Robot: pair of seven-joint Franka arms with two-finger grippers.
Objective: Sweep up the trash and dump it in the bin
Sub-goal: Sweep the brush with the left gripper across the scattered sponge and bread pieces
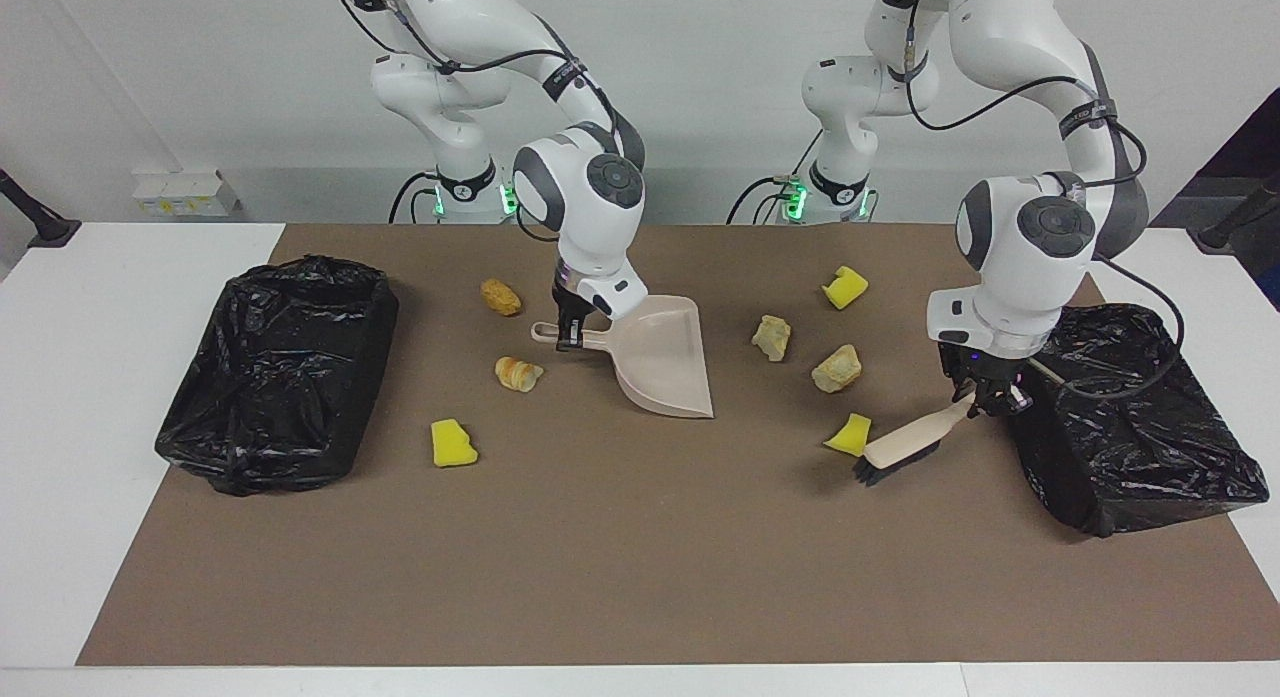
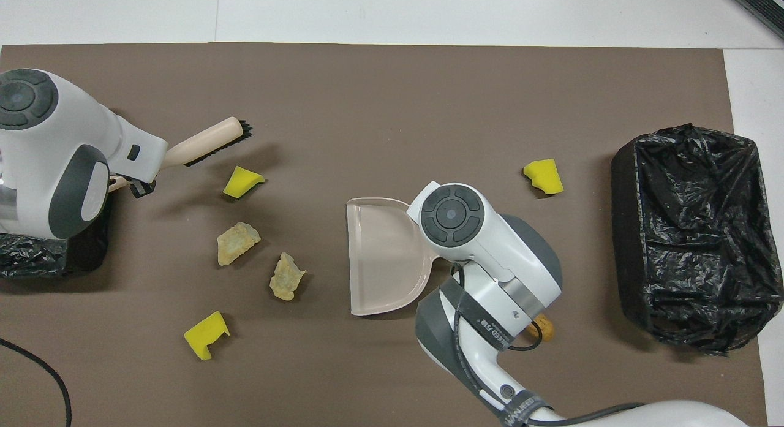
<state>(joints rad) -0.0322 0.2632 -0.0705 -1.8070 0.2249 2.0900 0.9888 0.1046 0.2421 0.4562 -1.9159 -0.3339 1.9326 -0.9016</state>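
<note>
The left claw point(image 1: 982, 399) is pinched tight on the handle of the hand brush point(image 1: 908, 444), beside the black-lined bin point(image 1: 1130, 417) at the left arm's end of the worktop. The brush slants down from the claw, its dark bristles low over the brown mat point(image 1: 640, 557), just beside a yellow sponge chunk point(image 1: 849, 434).

The right claw point(image 1: 567, 329) is clamped on the dustpan point(image 1: 662, 370) handle; the pan lies near the middle of the mat, its mouth facing the left arm's side.

Two pale tan lumps point(image 1: 837, 368) point(image 1: 772, 336) and another yellow chunk point(image 1: 845, 287) lie between pan and brush, nearer the robots. A brown roll point(image 1: 500, 297), a sliced bread piece point(image 1: 518, 373) and a third yellow chunk point(image 1: 452, 443) lie between the pan and the second bin point(image 1: 275, 372).
</note>
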